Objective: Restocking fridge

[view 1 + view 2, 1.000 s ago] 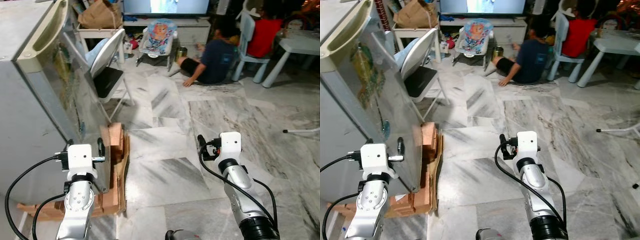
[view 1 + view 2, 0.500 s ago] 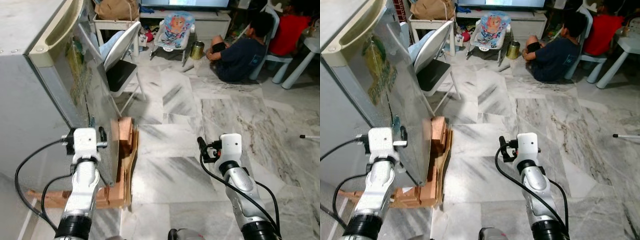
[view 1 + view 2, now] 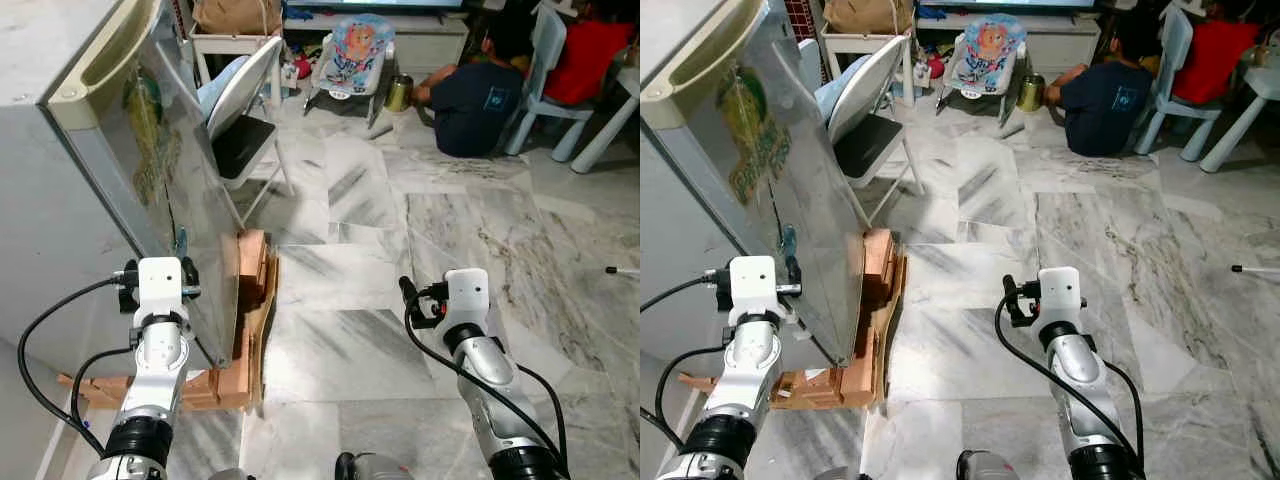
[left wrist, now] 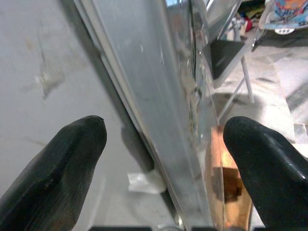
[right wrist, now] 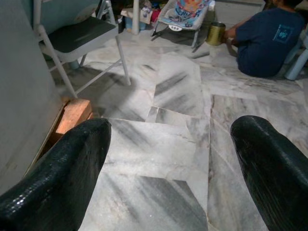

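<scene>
Both claws spread, left claw (image 4: 163, 163) straddling fridge door (image 4: 159, 96) edge

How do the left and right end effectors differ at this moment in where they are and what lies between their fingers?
The left end effector is at the fridge door, its open fingers straddling the door's edge; the right end effector hangs over bare marble floor, away from the fridge, with nothing between its fingers. The left one looks along the metal door edge; the right one faces the folding chair and a seated person. Both are open and hold nothing.
</scene>
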`<state>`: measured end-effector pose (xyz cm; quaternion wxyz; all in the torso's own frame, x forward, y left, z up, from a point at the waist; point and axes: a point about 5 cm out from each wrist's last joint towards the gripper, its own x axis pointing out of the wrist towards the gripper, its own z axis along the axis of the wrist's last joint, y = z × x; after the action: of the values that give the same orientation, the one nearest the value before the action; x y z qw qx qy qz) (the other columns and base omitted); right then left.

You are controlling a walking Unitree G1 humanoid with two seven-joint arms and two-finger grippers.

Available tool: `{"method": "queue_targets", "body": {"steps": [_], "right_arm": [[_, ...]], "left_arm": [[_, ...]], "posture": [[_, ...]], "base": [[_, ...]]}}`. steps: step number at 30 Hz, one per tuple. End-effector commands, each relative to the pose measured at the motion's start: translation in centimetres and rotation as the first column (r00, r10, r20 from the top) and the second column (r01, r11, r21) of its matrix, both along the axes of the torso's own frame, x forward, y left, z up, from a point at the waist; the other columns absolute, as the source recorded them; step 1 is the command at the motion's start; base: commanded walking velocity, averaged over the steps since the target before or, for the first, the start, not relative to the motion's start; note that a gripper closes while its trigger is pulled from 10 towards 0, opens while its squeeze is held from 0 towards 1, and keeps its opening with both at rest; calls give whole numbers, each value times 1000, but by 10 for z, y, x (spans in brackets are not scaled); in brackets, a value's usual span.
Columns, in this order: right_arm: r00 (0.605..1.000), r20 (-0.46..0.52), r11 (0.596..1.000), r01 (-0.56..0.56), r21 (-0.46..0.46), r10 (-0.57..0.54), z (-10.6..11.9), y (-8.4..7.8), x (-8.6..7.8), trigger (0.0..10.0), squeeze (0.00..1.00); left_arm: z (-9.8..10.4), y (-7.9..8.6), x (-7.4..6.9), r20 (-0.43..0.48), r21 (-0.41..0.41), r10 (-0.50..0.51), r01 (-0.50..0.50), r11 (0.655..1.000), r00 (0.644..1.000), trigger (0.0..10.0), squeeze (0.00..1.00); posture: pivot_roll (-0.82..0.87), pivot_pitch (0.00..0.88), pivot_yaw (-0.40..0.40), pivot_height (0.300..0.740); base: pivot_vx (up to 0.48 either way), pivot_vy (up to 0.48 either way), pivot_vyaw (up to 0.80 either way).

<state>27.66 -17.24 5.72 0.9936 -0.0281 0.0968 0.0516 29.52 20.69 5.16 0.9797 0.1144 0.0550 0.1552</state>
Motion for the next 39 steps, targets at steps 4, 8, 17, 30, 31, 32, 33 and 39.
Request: {"method": "queue_targets", "body": {"steps": [4, 8, 17, 30, 31, 32, 33, 39], "right_arm": [[1000, 11, 1000, -16, -4, 16, 5, 2, 3, 10000, 0], [1000, 8, 1000, -16, -7, 16, 5, 1, 5, 10000, 0], [1000, 1, 1000, -18, -11, 18, 4, 1, 6, 10000, 0], [1000, -22, 1000, -22, -10, 21, -2, 2, 3, 10000, 0], [1000, -23, 1000, -22, -9, 21, -2, 2, 3, 10000, 0], [999, -23, 1000, -23, -9, 23, -2, 3, 3, 10000, 0], [999, -24, 1000, -24, -9, 23, -2, 3, 4, 10000, 0], [999, -25, 1000, -25, -8, 25, -2, 3, 3, 10000, 0]], "left_arm": [[11, -13, 12, 47, -35, -52, 54, 998, 998, 10000, 0], [15, -27, 18, 62, -46, -114, 117, 992, 992, 10000, 0], [24, -44, 38, 49, -22, -171, 172, 985, 984, 10000, 0], [26, -34, 44, 28, 2, -127, 127, 992, 992, 10000, 0], [27, -33, 45, 28, 16, -121, 120, 993, 992, 10000, 0], [28, -29, 47, 15, 30, -98, 98, 995, 995, 10000, 0], [28, -28, 47, 11, 30, -90, 90, 996, 996, 10000, 0], [26, -22, 47, -9, 27, -47, 47, 999, 999, 10000, 0]], "posture": [[-73, 86, -18, 740], [-74, 81, -17, 740], [-79, 69, -14, 740], [-81, 66, -4, 740], [-81, 66, -4, 740], [-80, 64, -3, 740], [-80, 64, -3, 740], [-82, 63, 0, 740]], "base": [[0, 0, 0], [0, 0, 0], [0, 0, 0], [0, 0, 0], [0, 0, 0], [0, 0, 0], [0, 0, 0], [0, 0, 0]]}}
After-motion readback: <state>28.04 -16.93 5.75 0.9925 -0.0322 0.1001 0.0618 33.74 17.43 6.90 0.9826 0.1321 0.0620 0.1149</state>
